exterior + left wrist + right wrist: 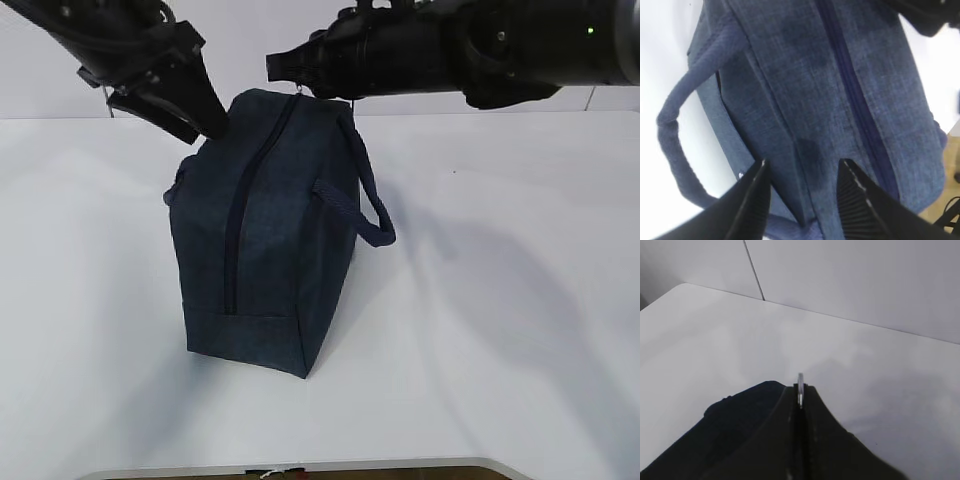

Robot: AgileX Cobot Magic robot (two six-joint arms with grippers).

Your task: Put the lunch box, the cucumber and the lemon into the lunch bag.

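The right hand [283, 68] reaches in from the right at the far top end of the lunch bag [270, 240]. Its two fingers [785, 440] are pressed together, pinching a thin silver ring pull [800, 385] that sticks up between their tips, with the bag's dark top just below and to the left in the right wrist view.

The left hand [195, 125] comes down at the bag's far left top corner. Its fingers [757, 200] stand apart, straddling a fold of navy fabric on the bag; whether they press it, I cannot tell.

The bag stands upright near the middle of the white bench [500, 300], its zipper [240, 200] closed along the top. One strap handle [365, 205] loops out on its right side, another [675, 145] on its left.
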